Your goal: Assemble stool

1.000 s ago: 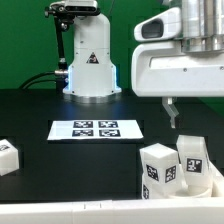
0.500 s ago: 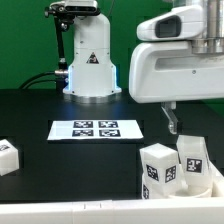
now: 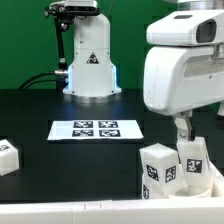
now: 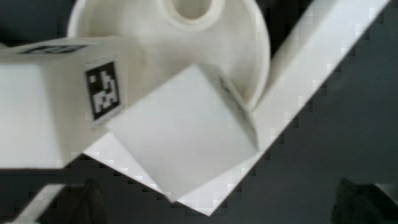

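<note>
Two white block legs [image 3: 158, 170] [image 3: 192, 155] with marker tags stand close together at the exterior view's lower right. A third leg [image 3: 8, 156] lies at the far left. My gripper [image 3: 181, 132] hangs just above the right pair. In the wrist view my dark fingers [image 4: 45, 205] sit far apart with nothing between them, so my gripper [image 4: 205, 208] is open. Below it are a tagged leg [image 4: 63, 100], a second leg [image 4: 178, 135] turned corner-on, and the round rimmed seat [image 4: 169, 35] behind them.
The marker board [image 3: 97, 129] lies flat in the middle of the black table. The robot base [image 3: 90, 60] stands at the back. A white border strip [image 4: 329, 70] runs beside the seat and legs.
My hand has moved a little lower, staying over the right pair of legs. The parts have not moved.
</note>
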Available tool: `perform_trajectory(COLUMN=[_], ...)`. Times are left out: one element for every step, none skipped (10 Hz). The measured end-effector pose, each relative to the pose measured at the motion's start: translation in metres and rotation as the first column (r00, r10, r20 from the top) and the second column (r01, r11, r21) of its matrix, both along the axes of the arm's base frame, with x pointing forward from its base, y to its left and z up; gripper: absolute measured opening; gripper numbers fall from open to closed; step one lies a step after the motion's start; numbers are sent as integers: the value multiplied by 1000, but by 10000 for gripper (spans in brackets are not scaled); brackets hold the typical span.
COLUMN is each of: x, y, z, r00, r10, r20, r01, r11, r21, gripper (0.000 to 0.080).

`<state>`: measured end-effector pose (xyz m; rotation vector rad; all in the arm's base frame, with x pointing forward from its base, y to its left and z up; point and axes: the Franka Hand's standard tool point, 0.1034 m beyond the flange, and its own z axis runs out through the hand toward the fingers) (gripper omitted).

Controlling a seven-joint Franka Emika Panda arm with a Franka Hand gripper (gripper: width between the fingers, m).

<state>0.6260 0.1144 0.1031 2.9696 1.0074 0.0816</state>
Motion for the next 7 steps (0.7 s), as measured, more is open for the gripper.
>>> perform_trajectory(x=[1, 2, 2, 1, 1, 0, 1], y=[-2, -3, -3, -2, -4, -4, -5], z=[-1, -6, -11, -16, -23, -26, -25], r00=[995, 970, 946, 927, 914, 912, 920], r10=[96, 243, 325, 375, 405, 410, 392], r20=[2, 1, -10, -19, -22, -24, -22], r01=[-96, -242, -325, -375, -405, -410, -392], r11=[995, 968, 942, 922, 909, 906, 914], r21=[-22, -64, -87, -94, -101, -103, -103], gripper=[649, 649, 649, 649, 649, 649, 649])
